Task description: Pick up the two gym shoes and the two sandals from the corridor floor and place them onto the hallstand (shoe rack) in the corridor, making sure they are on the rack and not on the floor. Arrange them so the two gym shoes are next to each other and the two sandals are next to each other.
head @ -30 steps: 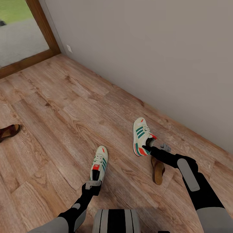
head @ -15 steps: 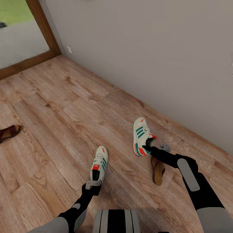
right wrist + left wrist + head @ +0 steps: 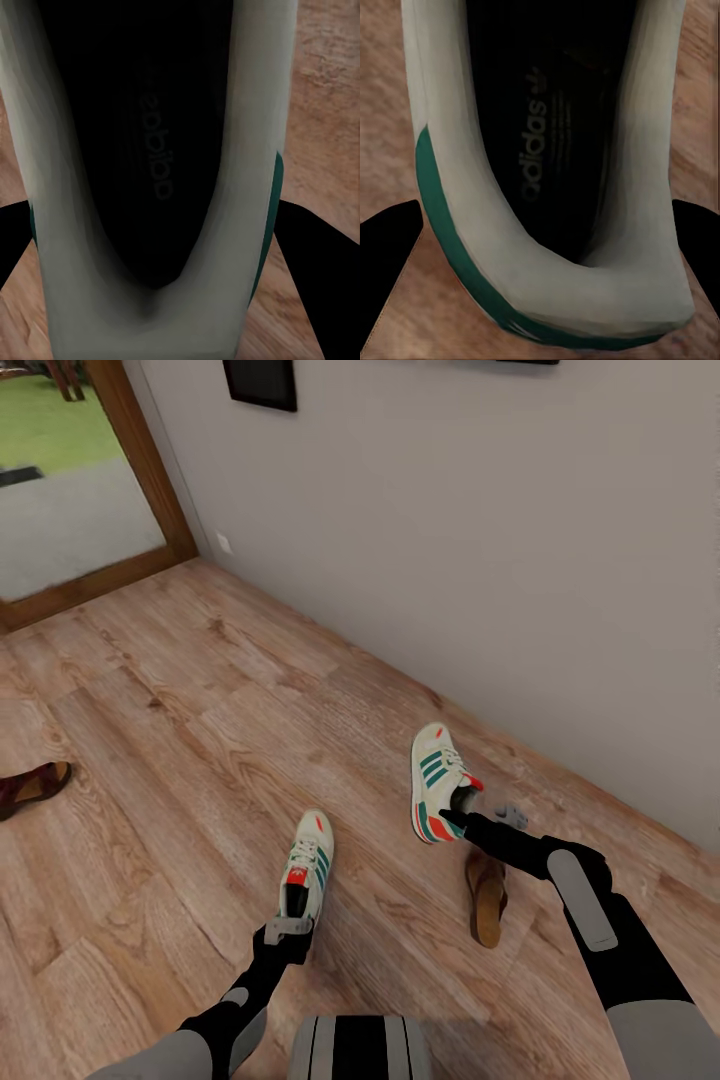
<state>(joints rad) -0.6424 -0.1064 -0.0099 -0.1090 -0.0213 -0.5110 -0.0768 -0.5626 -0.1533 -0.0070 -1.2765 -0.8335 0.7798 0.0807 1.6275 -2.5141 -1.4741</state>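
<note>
Black, your left end effector [image 3: 289,932] sits at the heel of the near gym shoe [image 3: 306,865], fingers [image 3: 390,277] straddling its collar. Your right end effector [image 3: 462,812] pinches the far gym shoe [image 3: 437,781], forearm angled in low. Just beside lies one sandal [image 3: 487,896] on the corridor floor [image 3: 180,690]; another sandal [image 3: 32,787] lies well apart.

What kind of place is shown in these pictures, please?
Probably a home corridor by an entrance: light brown wood-plank floor along a plain grey wall, a wood-framed glass door showing grass outside, and cream-white sneakers held up in the two grippers.
</note>
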